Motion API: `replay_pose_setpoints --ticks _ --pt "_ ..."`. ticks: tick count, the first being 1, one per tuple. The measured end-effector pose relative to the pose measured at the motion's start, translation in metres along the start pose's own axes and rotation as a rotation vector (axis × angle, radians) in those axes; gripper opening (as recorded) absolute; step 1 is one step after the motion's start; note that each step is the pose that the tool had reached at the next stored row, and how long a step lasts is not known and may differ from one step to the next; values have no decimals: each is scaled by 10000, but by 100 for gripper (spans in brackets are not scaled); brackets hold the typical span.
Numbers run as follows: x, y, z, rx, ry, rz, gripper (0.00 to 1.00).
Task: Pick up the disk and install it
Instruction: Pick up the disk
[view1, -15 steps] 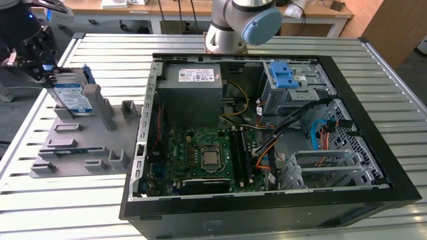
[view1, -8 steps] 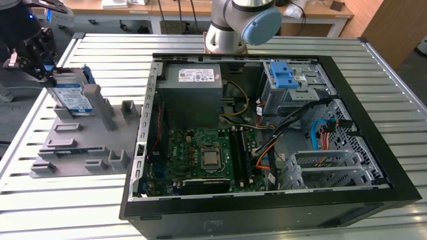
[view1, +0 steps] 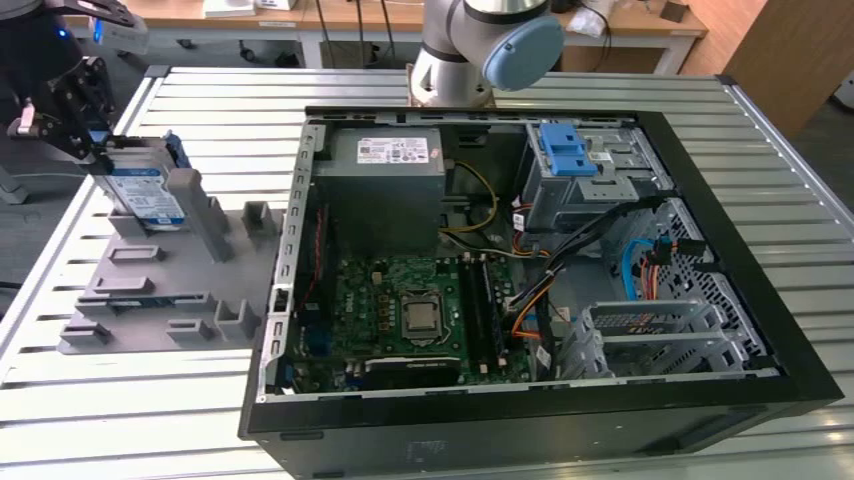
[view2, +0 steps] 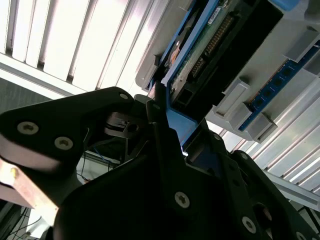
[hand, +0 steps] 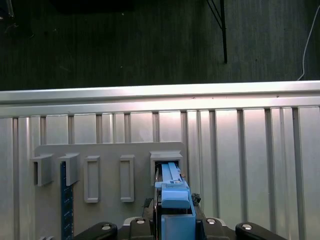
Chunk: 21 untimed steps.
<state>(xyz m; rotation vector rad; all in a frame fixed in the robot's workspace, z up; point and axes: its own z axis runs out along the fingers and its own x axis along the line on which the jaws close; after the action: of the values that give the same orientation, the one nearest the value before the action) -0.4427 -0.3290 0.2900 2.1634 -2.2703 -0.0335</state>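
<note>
Exterior view: my claw (view1: 99, 150) was at the exterior view's left, over the grey fixture (view1: 160, 290) on the slatted metal table (view1: 761, 120). It was clenched on the top of the disk (view1: 142, 195). The disk stood upright, label facing the camera, with its lower edge at the fixture's far slots. I could not tell if it was seated or just clear. The open computer case (view1: 534, 418) lay well apart, toward the exterior view's right, with its motherboard (view1: 400, 300) exposed. The blue-latched tray (view1: 571, 150) sat on top of the drive cage.

Second wrist view: my claw (view2: 161, 107) was closed around the edge of the disk's blue bracket (view2: 181, 124), and a dark finger (view2: 154, 117) pressed against it. The disk (view2: 210, 42) showed its connector side and circuit board. The fixture (view2: 240, 100) was just beyond it.

First wrist view: the disk (hand: 171, 185) was edge-on, gripped in my claw (hand: 175, 204). Its far end was inside a raised slot frame (hand: 166, 157) of the fixture (hand: 115, 150). A blue strip (hand: 63, 200) stood in another slot. The table (hand: 250, 150) lay under it all, with dark floor (hand: 125, 45) past the table edge.
</note>
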Motion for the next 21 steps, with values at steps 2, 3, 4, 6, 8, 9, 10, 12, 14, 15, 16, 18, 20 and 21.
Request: replay_pose_setpoints --ticks 2,3,4,6,8,9,10,12,14,15,16,18,20,21 --pt "1 0 0 -1 3 -29 36" --pt "1 0 1 1 20 -95 36" --pt "2 -1 1 2 42 -171 36" --pt "2 0 0 0 64 -339 36" --pt "2 0 0 -2 67 -384 36" --pt "2 0 0 -2 67 -391 36" --pt "2 0 -1 -1 67 -394 36" --pt "2 -1 -1 0 66 -395 36" --pt "2 0 -2 -1 67 -395 36" --pt "2 0 -2 -1 68 -395 36" --pt "2 0 -2 -2 68 -395 38" --pt "2 0 -2 -1 69 -395 44" --pt "2 0 -2 -2 69 -395 44" --pt "2 0 -2 -1 69 -395 44"
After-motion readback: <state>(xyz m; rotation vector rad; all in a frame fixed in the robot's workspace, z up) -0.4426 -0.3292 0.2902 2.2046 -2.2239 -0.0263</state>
